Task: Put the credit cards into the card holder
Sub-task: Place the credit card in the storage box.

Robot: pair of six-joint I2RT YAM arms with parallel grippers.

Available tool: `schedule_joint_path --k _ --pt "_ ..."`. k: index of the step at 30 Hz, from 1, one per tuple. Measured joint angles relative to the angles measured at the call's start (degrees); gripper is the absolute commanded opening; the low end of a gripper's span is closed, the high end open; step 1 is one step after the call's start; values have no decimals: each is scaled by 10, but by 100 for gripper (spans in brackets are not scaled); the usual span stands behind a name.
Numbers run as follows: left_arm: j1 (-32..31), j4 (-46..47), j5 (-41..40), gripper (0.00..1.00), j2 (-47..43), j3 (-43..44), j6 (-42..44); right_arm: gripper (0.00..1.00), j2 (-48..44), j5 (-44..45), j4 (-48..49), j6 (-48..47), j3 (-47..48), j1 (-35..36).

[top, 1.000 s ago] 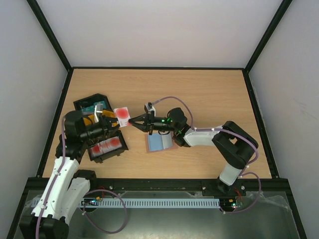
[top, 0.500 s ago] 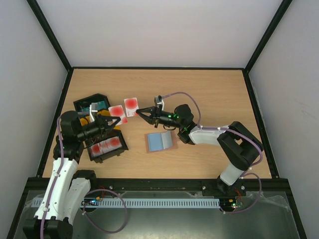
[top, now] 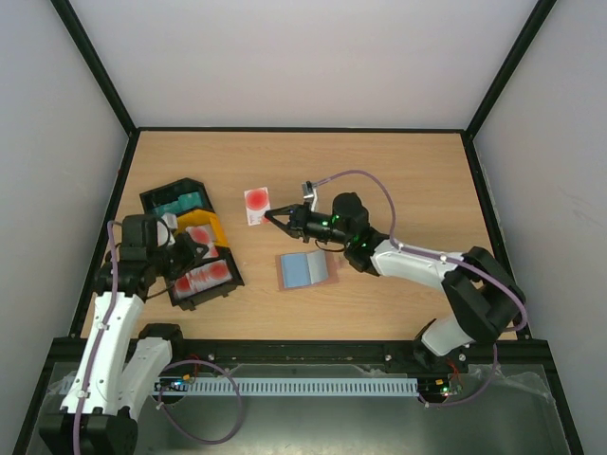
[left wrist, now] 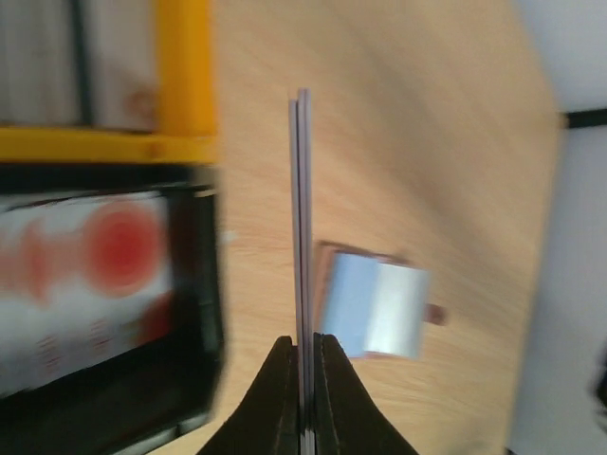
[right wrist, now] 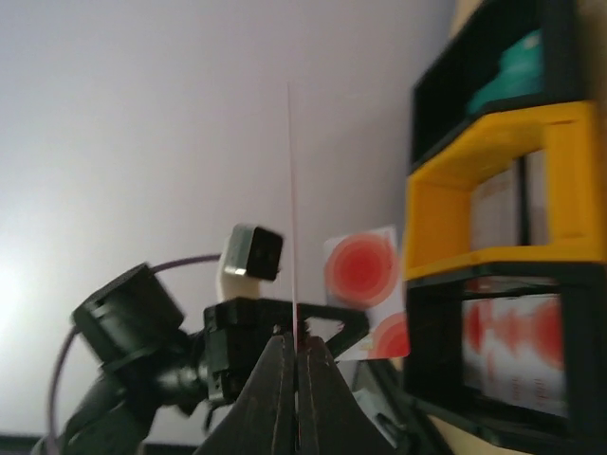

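The card holder (top: 303, 270) lies open on the table, its pale bluish inside up, and shows blurred in the left wrist view (left wrist: 375, 308). My right gripper (top: 268, 216) is shut on one red-and-white credit card (top: 256, 204), held above the table and seen edge-on (right wrist: 292, 209) between its jaws (right wrist: 296, 346). My left gripper (top: 193, 248) hovers over the trays. It is shut (left wrist: 303, 355) on what looks like two red-and-white credit cards pressed together, edge-on (left wrist: 303, 218), their faces showing in the right wrist view (right wrist: 365, 284).
Three trays stand in a row at the left. A black tray (top: 174, 199) holds a teal card, a yellow tray (top: 211, 227) stands in the middle, and a black tray (top: 204, 280) holds more red-and-white cards. The table's left edge runs close beside them.
The two grippers met at a stack of cards and have drawn apart. The right gripper took one card up and right. The left pulled back over the trays with the others.
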Motion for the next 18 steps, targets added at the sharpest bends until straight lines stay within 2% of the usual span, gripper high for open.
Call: schedule_joint_path --k 5,8,12,18 --pt "-5 -104 -104 2 -9 -2 26 2 -45 55 -160 -100 11 -1" --pt "-25 -137 -141 3 -18 -9 20 2 -62 74 -212 -132 11 -1" --pt "-54 -163 -180 3 -21 -19 0 2 -75 90 -248 -155 10 -1" --pt "-99 -149 -213 5 16 -38 -31 2 -76 96 -273 -169 7 -1"
